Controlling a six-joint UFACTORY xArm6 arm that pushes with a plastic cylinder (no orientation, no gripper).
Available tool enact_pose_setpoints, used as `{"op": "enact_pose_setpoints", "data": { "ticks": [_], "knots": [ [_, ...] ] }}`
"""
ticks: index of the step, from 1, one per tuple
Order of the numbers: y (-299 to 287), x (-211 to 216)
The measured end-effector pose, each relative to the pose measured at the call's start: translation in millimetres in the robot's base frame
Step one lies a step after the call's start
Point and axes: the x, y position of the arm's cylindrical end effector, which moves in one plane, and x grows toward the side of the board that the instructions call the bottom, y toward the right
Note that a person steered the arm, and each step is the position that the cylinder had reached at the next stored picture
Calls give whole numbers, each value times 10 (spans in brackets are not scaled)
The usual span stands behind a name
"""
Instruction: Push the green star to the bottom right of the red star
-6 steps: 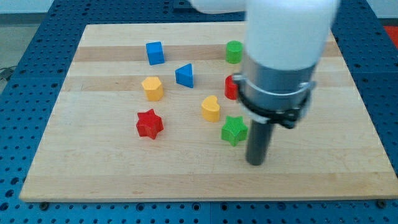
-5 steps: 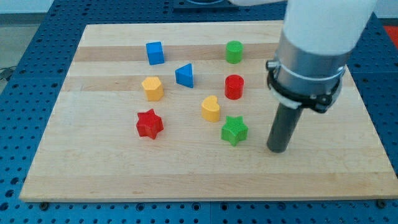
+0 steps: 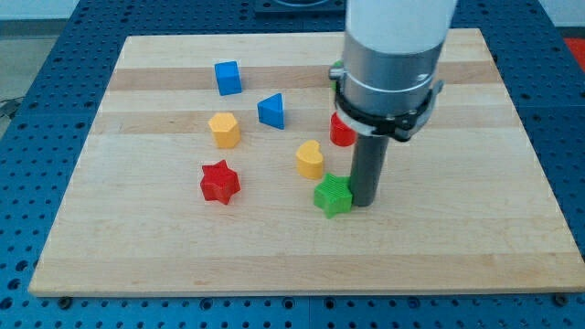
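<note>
Hand: none fitted; only my tip (image 3: 362, 202), a bare rod end, nothing to open, nothing held.
Tip position: pressed against the view's right side of the green star (image 3: 333, 196), touching or all but.
Green star: near the desk's (image 3: 475, 256) lower middle, just below the yellow block (image 3: 311, 159).
Red star (image 3: 219, 181): well apart to the view's left of the green star, slightly higher.
Deciding relation: star lies left of tip, goal further left still; leftward push looks right.
Long axis: none; star roughly symmetric.
Farther blocks: yellow hexagon-like block (image 3: 224, 129), blue triangle (image 3: 271, 111), blue cube (image 3: 228, 77), red block (image 3: 340, 133) partly hidden by the arm.
Writing, brands: none legible.
</note>
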Motion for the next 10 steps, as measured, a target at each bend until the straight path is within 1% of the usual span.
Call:
{"op": "enact_pose_setpoints", "data": {
  "ticks": [2, 4, 7, 8, 9, 10],
  "knots": [
    [-415, 75],
    [-587, -82],
    [-1020, -113],
    [-1022, -158],
    [-768, -86],
    [-368, 87]
  ]
}}
